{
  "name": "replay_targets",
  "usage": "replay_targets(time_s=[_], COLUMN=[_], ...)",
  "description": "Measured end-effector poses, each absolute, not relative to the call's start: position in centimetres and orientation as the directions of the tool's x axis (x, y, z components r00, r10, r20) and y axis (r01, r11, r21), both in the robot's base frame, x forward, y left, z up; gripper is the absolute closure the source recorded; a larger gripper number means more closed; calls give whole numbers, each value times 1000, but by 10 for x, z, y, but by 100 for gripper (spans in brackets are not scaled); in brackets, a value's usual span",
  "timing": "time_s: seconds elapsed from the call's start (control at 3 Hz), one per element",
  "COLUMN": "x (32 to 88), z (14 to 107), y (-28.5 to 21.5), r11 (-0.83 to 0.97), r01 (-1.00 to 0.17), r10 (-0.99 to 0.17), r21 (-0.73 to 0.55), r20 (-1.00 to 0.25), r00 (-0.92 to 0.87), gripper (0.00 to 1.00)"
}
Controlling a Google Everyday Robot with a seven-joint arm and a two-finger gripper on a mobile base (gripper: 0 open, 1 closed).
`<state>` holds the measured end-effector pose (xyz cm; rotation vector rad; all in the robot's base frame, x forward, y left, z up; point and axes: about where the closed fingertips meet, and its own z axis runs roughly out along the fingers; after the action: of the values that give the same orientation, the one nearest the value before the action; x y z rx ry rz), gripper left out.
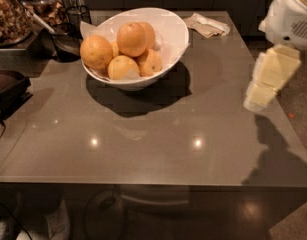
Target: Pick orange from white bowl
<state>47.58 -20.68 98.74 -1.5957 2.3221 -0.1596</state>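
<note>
Firmness with a little give is to be expected of the orange, which is seen lying topmost on the heap of fruit in the white bowl, at the far left part of the counter. It is judged moderately heavy, round and smooth-skinned, so it could roll or slip if pinched off-centre. It would best be taken from above across its widest girth, where its crown is exposed and no neighbour is in the way. It is touched on its right side by a deeper golden orange, and smaller ones are packed below. The raised rim behind and to the right must be cleared on the way in and out, and the paper lining may be dragged along. The claw is held over the counter's right edge, well apart from the bowl; it is wide open. Bare counter is seen between them, and a crumpled napkin is seen near the bowl's far right side.
</note>
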Motion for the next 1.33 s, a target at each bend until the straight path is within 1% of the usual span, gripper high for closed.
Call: replay_targets(time_s=[0.33, 0.67, 1.0, 1.33], x=[511, 518, 523, 552], z=[988, 991, 989, 985], y=[-195, -187, -180, -121], r11=[479, 549, 532, 480], r01=[-842, -800, -815, -856], r10=[-877, -835, -842, -868], r21=[-248, -241, -229, -191], r20=[-169, -198, -240, -245], r00=[-449, -513, -482, -432], gripper=[0, 0, 0, 0])
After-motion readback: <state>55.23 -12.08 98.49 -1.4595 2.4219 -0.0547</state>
